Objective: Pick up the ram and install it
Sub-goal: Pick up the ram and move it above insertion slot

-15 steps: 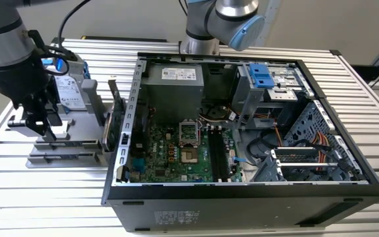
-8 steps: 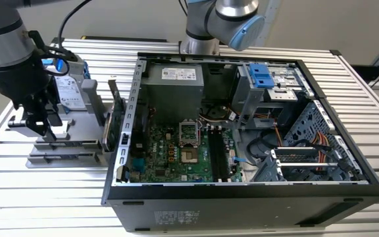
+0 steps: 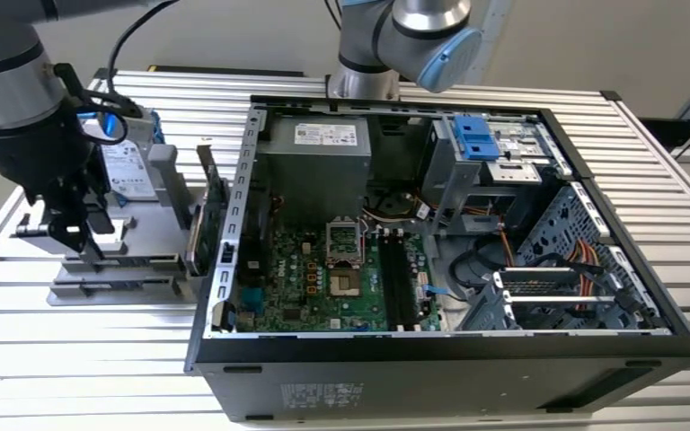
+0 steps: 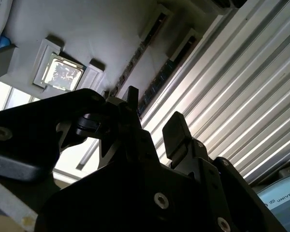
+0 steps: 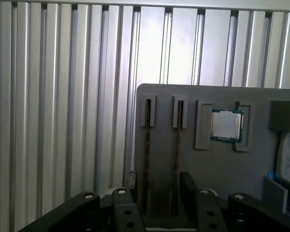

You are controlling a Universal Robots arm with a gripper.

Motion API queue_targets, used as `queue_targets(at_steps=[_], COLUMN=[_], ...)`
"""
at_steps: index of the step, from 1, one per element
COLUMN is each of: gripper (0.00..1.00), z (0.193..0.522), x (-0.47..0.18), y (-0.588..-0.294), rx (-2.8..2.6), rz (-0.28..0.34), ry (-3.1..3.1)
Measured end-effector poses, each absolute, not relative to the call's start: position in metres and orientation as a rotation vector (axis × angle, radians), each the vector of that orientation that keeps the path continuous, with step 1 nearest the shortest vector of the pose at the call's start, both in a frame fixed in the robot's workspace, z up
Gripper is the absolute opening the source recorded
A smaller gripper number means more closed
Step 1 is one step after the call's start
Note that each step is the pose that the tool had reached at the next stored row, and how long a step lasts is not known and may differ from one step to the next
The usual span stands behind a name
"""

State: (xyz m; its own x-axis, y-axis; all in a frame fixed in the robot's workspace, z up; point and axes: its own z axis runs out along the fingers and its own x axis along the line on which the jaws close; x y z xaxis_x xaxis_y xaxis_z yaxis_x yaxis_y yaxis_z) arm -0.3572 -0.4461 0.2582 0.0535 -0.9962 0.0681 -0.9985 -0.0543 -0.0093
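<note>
Grey slotted parts holder [image 3: 105, 274] on ribbed aluminium worktop [image 3: 69, 359]: two thin ram sticks [image 5: 147, 145] stand on edge in neighbouring slots, with a narrow gap between them. Black gripper [image 5: 158, 186] hangs above, jaws apart. Upright green expansion card [image 3: 209, 224] and black computer case's steel wall [image 3: 243, 180] stand just beside the holder. Inside the case: grey power supply box [image 3: 315, 166], blue-latched drive cage [image 3: 477, 139], cables [image 3: 525, 260]. Open room above black motherboard slots [image 3: 395, 283]. Bare worktop on the holder's side away from the case.
</note>
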Motion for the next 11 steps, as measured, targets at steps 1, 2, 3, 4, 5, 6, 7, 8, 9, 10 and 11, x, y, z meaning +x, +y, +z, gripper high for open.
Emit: queue_targets(at_steps=[1,2,3,4,5,6,7,8,9,10,11], gripper=[1.0,1.0,1.0,1.0,1.0,1.0,1.0,1.0,1.0,1.0,1.0], z=[0.2574,0.2567,0.2557,0.255,0.2549,0.2549,0.2549,0.2547,0.2542,0.2537,0.253], x=[-0.357,-0.3568,-0.3565,-0.3564,-0.3565,-0.3565,-0.3565,-0.3564,-0.3564,-0.3563,-0.3562], y=[-0.447,-0.4478,-0.4486,-0.4492,-0.4493,-0.4492,-0.4493,-0.4493,-0.4494,-0.4495,-0.4498], rx=[2.249,2.248,2.247,2.246,2.245,2.245,2.245,2.245,2.246,2.248,2.249], rz=[0.086,0.085,0.084,0.084,0.083,0.083,0.083,0.083,0.08,0.075,0.069], ry=[-2.133,-2.134,-2.135,-2.135,-2.136,-2.136,-2.135,-2.136,-2.137,-2.141,-2.146])
